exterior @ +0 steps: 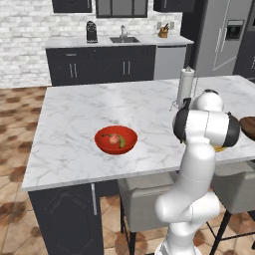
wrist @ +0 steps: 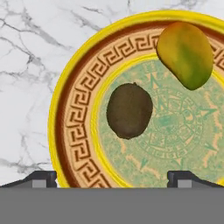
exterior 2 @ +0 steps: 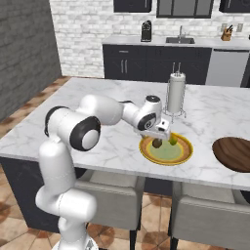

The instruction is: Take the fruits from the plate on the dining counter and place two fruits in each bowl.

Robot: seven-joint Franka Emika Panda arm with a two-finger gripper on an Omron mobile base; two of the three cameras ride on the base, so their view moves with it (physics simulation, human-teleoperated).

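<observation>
Above plate (wrist: pixel 70 131) rim, claw (wrist: pixel 111 177) spread wide.

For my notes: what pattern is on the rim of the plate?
A Greek-key meander on the orange band of the plate, inside its yellow edge; hand view.

white arm reaches from near left across the dining counter (exterior 2: pixel 97 93), its gripper (exterior 2: pixel 164 138) hanging with jaws wide apart just over the near-left part of the plate (exterior 2: pixel 183 157), which lies close to the counter's near edge. on the plate a dark brown fruit (exterior 2: pixel 157 143) sits right under the gripper and a yellow-green fruit (exterior 2: pixel 173 139) just to its right. paper towel holder (exterior 2: pixel 176 93) stands upright just beyond the plate, the dark wooden bowl (exterior 2: pixel 237 154) lies to the plate's right at the frame edge, two grey stools (exterior 2: pixel 110 202) tuck under the near side, and dark cabinets with a sink (exterior 2: pixel 179 40) run along the far brick wall.
</observation>
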